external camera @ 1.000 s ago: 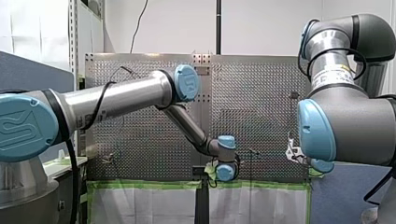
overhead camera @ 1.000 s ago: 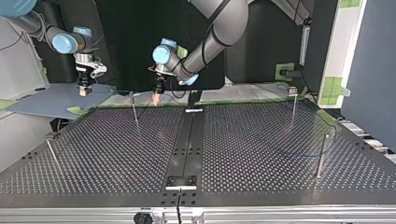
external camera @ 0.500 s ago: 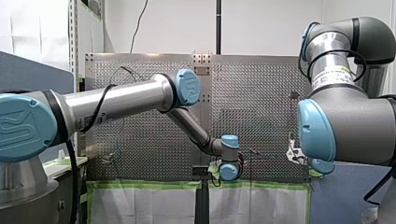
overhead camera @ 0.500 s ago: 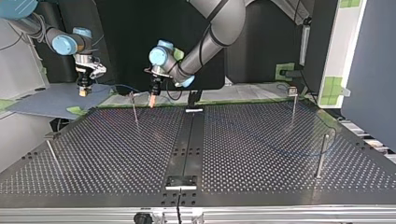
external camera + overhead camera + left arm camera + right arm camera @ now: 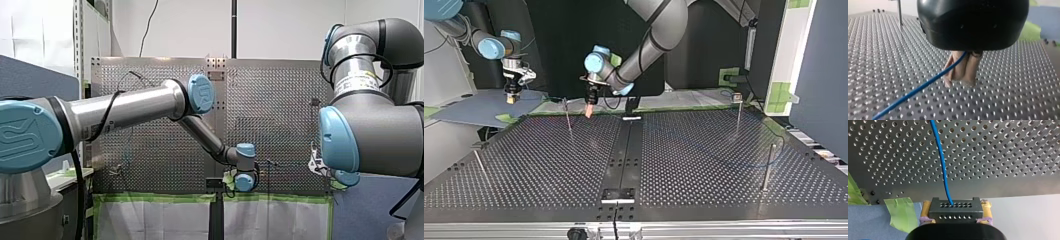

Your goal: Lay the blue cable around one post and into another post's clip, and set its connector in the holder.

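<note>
In the left wrist view my left gripper (image 5: 960, 81) is shut on the blue cable (image 5: 915, 91), pinched between beige pads (image 5: 971, 67) just above the perforated table (image 5: 1010, 95). In the top view that gripper (image 5: 588, 114) hangs beside a thin post (image 5: 567, 114) at the table's far edge. My right gripper (image 5: 955, 205) is shut on the black connector (image 5: 955, 212) between yellow pads (image 5: 925, 207); the cable (image 5: 941, 162) runs out of it over the table. In the top view it (image 5: 511, 99) hovers off the table's far left corner. A faint cable loop (image 5: 754, 162) curves near the right post (image 5: 768, 167).
More thin posts stand at the top view's far right (image 5: 738, 107) and near left (image 5: 479, 165). A dark centre strip carries a small metal holder plate at its near end (image 5: 618, 195) and another at the far end (image 5: 631, 118). Green tape (image 5: 901, 213) marks the table's edge.
My left gripper shifted toward the top view's left, nearer the far post, then rose slightly. My right gripper with the connector edged a little further left.
</note>
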{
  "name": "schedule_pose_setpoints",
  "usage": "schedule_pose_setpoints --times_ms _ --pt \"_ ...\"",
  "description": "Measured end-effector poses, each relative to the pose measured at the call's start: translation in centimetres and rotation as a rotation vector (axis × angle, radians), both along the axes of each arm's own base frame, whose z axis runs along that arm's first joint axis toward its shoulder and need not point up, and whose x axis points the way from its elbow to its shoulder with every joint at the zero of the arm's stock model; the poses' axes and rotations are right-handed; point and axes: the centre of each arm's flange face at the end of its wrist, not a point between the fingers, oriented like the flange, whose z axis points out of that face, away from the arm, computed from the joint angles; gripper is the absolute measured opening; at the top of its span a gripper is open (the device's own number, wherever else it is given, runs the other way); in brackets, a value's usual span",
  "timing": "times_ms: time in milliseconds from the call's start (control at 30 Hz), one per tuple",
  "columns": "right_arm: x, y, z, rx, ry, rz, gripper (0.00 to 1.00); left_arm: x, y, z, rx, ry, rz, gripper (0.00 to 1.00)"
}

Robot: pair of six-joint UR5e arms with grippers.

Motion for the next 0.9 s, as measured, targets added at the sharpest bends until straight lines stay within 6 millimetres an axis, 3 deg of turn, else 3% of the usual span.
schedule_pose_setpoints --times_ms 467,900 --pt "0.0 -1.3 0.5 -0.025 -0.008 -0.003 0.0 1.6 1.9 -0.5 0.046 -0.004 0.049 0.0" --pt "0.0 -2.5 -1.8 0.032 0.002 -0.001 0.0 1.8 2.2 -0.7 0.069 -0.01 0.044 0.0"
